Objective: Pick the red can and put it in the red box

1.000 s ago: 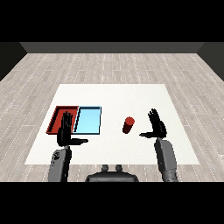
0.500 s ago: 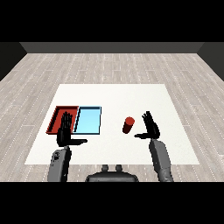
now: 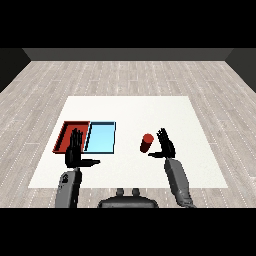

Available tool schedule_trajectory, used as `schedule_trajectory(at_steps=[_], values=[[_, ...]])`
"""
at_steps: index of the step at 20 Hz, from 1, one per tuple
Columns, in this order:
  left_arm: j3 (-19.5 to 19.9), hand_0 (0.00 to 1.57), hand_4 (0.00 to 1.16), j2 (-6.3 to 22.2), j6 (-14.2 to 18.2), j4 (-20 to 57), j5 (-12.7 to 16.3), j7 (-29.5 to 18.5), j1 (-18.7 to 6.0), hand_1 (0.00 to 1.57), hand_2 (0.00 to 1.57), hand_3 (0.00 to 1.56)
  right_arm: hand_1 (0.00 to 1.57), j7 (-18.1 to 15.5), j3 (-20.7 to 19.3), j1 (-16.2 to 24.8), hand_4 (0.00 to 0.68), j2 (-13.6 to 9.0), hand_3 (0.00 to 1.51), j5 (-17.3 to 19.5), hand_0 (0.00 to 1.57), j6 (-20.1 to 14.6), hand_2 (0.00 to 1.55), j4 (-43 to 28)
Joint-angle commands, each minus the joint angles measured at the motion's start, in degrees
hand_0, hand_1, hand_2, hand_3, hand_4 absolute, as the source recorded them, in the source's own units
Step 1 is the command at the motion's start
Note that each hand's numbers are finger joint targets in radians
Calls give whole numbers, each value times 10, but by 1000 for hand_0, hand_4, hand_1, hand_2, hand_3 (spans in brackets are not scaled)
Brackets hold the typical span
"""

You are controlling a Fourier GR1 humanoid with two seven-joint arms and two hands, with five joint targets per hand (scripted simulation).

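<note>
Red can (image 3: 146, 143) stands upright on the white bench (image 3: 135, 110), right of centre, well apart from both trays. Nothing holds it. Right hand (image 3: 167, 146) sits just beside the can on its right side, fingers straight and spread, pointing up and away, thumb reaching left toward the base of the can. Whether the thumb touches the can cannot be told. The hand is released, not curled round anything. Its grey forearm (image 3: 177, 180) comes in from the lower right.

Left of the can, the light blue tray (image 3: 100, 137) lies flat on the bench, and the red tray (image 3: 69, 131) lies touching its left edge, side by side. Both trays hold nothing visible.

Left hand (image 3: 75, 153) is at the near edge of the red tray, overlapping its near right corner in the view, fingers straight and pointing far, thumb stuck out to the right below the blue tray's near edge. Released as well, holding nothing. Left forearm (image 3: 68, 187) comes up from the lower left.

Bench sits on a grey plank floor (image 3: 125, 75), with dark walls behind.
</note>
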Motion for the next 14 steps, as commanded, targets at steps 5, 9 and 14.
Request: schedule_trajectory(at_steps=[5, 9, 14], values=[[-11, 0, 0, -12, 17, 1, -14, -9, 0, 0, 0, 0, 0, -16, 9, -33, 0, 13, 0, -19, 0, -9, 0, 52], [4, 0, 0, 13, -15, 15, 6, 7, -26, 0, 0, 0, 0, 25, 44, -43, 0, 15, 0, -17, 0, -55, 0, 25], [12, 0, 0, 12, -16, -1, 24, 17, -16, 0, 0, 0, 0, 15, 40, -78, 0, 15, 0, -21, 0, -61, 0, 60]])
